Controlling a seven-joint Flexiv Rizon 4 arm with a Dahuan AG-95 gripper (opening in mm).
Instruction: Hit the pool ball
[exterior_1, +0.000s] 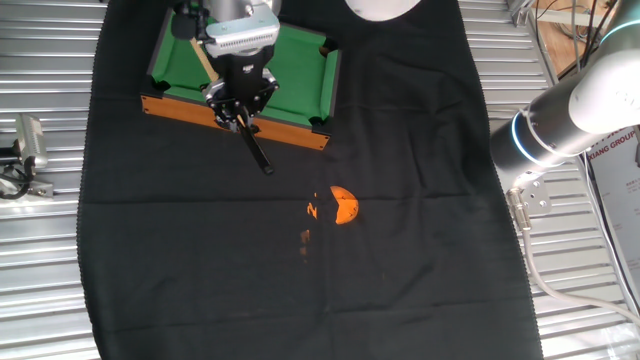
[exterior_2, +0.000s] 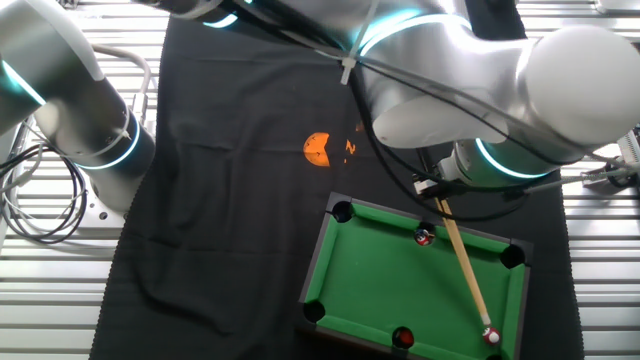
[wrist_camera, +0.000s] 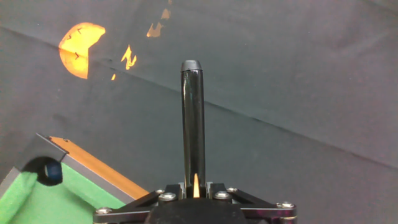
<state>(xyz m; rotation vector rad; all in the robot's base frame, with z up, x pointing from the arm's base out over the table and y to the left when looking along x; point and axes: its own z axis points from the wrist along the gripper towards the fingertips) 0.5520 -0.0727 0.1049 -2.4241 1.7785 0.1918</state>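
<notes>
Clamped around a slim wooden cue stick with a black butt (exterior_2: 462, 262), the black two-finger gripper (exterior_1: 238, 112) hangs over the small green felt pool table (exterior_2: 400, 290). Its tip touches the tiny bright red pool ball with a white spot (exterior_2: 491, 336), near the corner pocket.

— What covers the bench around the toy pool table (exterior_2: 330, 255)?
— Matt black cloth (exterior_1: 400, 250), faintly creased, over ribbed bare metal (exterior_1: 40, 280).
— And the toy itself?
— Green felt-like bed, wood-coloured rail, dark pockets.
— The cue (exterior_2: 466, 272)?
— Pale wood on the felt side; its butt (wrist_camera: 193, 118) looks glossy black.
</notes>
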